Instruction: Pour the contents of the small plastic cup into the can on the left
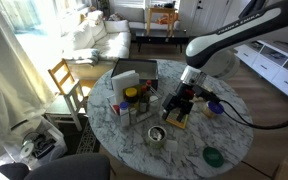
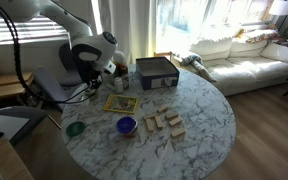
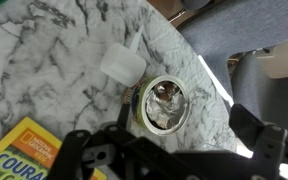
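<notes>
The claw (image 3: 164, 140) hangs spread and empty above one can (image 3: 164, 105), one plastic cup (image 3: 122, 66), one yellow book (image 3: 24, 150).

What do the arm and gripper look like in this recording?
The arm is glossy white, with rounded segments and black sections at the joints. The gripper is all black and blocky, with two fingers. The lettering on the arm reads FRANKA EMIKA.

Strong daylight pours through the far windows (image 2: 204, 18), blown out white; the table (image 2: 209, 120) gleams; the wrist view is soft.
</notes>
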